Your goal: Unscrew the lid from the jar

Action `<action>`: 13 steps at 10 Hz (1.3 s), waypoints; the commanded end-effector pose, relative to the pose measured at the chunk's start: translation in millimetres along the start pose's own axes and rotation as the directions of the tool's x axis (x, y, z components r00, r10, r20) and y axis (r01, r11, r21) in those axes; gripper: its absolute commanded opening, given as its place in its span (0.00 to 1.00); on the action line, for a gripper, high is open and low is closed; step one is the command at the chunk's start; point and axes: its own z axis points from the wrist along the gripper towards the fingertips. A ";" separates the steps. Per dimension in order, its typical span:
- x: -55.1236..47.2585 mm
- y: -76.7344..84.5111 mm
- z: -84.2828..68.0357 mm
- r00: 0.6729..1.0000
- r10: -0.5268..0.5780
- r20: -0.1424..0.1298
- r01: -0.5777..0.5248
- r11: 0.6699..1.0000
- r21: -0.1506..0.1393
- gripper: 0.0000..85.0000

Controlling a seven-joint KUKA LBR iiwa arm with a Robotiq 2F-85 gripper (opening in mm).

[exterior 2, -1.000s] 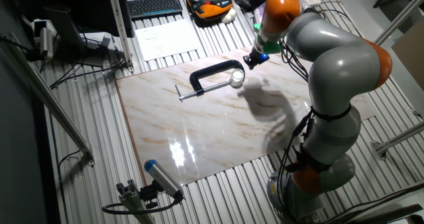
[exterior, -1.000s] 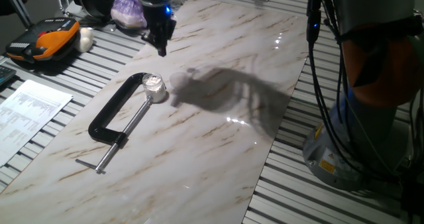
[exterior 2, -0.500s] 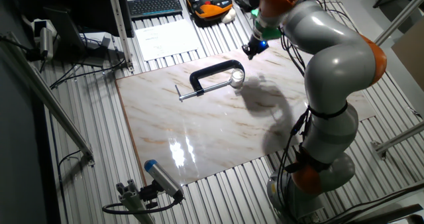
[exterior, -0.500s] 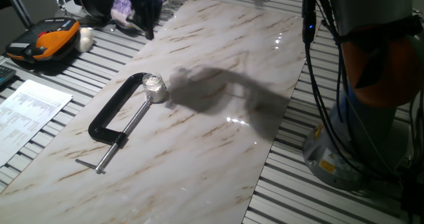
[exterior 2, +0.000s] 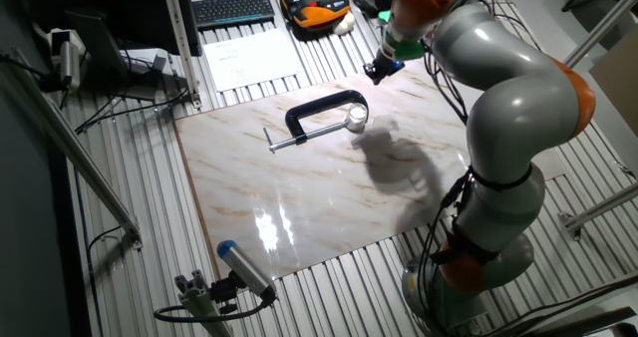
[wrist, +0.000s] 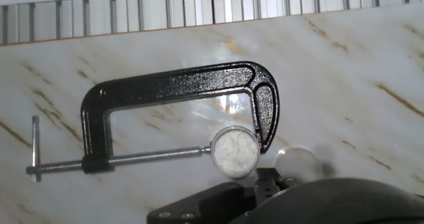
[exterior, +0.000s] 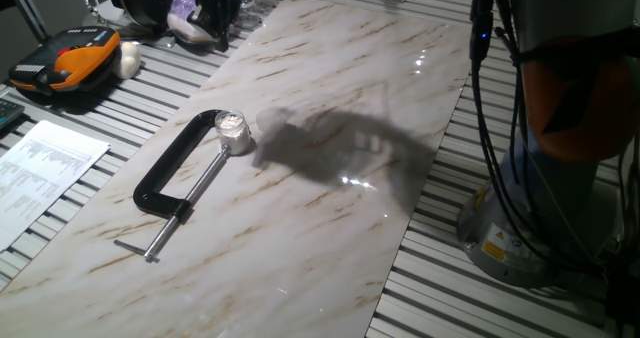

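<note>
The jar (wrist: pixel 235 151) is a tiny round pot with white inside, pinched between the screw tip and jaw of a black C-clamp (wrist: pixel 172 85). It also shows on the marble slab as the jar (exterior: pixel 232 128) and the jar (exterior 2: pixel 356 119). Just right of the clamp's jaw, a pale round disc that looks like the lid (wrist: pixel 298 163) lies flat on the marble. My gripper (exterior: pixel 216 28) hangs high above the slab, nearly over the jar; from the other side the gripper (exterior 2: pixel 378 70) shows against the slab's back edge. Its fingers are too dark and small to read.
An orange-and-black case (exterior: pixel 62 63) with a white lump (exterior: pixel 129 58) beside it lies on the slatted table left of the slab. Printed paper (exterior: pixel 45 168) sits nearer. A purple bag (exterior: pixel 188 18) and black gear stand behind the gripper. The arm's base (exterior: pixel 520 228) is at right.
My gripper has moved further up, with only a small shift sideways. The jar and the clamp have stayed in place.
</note>
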 end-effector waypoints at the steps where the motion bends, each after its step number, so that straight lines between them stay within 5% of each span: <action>1: -0.2 -0.7 -1.7 1.000 -0.004 -0.009 0.004 1.000 -0.005 0.00; 4: 2.9 0.9 -3.6 0.999 0.000 -0.037 -0.001 1.000 -0.012 0.00; 13: 9.5 -1.4 -0.4 0.999 0.005 -0.037 -0.006 1.000 -0.018 0.00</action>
